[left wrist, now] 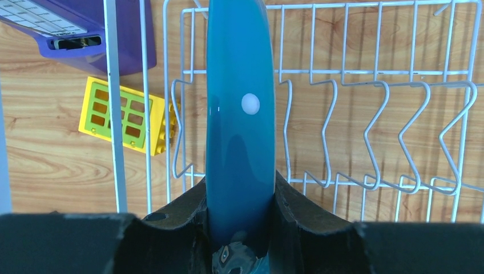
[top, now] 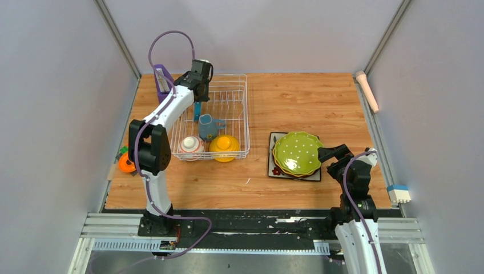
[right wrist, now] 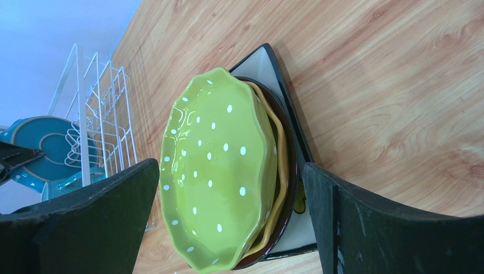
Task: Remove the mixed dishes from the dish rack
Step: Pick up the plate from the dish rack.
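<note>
My left gripper [top: 198,87] is shut on the rim of the white-dotted blue plate [top: 197,109], which stands on edge among the prongs at the back left of the white dish rack [top: 246,114]. In the left wrist view the plate [left wrist: 240,114] rises straight from my jaws [left wrist: 240,228]. The blue-grey mug [top: 208,127], yellow bowl [top: 224,145] and red-and-white bowl [top: 190,146] sit in the rack's front. My right gripper [top: 331,155] is open beside a stack on the table: white-dotted green plate [right wrist: 217,165] on the yellow plate [right wrist: 281,148], a dark-rimmed round plate and the dark-rimmed white square plate [right wrist: 268,65].
A purple slanted holder [top: 162,80] and a yellow grid block [left wrist: 128,114] stand left of the rack. An orange tape measure [top: 126,164] lies at the left table edge. A pink stick [top: 367,90] and a blue-and-white block [top: 399,194] lie along the right rail.
</note>
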Action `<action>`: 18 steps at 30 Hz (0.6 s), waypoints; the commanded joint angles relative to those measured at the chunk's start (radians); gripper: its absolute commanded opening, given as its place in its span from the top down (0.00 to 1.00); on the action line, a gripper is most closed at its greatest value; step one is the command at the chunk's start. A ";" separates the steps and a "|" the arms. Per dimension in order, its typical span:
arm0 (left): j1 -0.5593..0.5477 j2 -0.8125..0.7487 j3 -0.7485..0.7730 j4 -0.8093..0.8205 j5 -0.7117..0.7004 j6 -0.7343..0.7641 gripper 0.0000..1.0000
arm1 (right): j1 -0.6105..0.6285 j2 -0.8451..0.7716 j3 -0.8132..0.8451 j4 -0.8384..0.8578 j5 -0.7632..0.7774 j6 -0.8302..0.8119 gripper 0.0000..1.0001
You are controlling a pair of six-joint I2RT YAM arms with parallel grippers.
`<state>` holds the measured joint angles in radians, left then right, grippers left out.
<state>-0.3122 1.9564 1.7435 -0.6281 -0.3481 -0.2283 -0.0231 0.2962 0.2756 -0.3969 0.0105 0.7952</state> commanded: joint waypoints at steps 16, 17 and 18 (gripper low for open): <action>0.002 -0.220 0.045 0.063 -0.032 0.044 1.00 | -0.002 0.026 0.002 0.016 0.008 0.006 0.00; 0.002 -0.227 0.043 0.068 -0.030 0.049 1.00 | -0.003 0.027 0.001 0.015 0.008 0.006 0.00; 0.002 -0.240 0.043 0.071 -0.022 0.053 1.00 | -0.003 0.029 0.001 0.016 0.008 0.006 0.00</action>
<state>-0.3126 1.8771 1.7439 -0.6605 -0.3344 -0.2241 -0.0231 0.3176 0.2756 -0.4065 0.0105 0.7952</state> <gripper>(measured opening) 0.376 0.996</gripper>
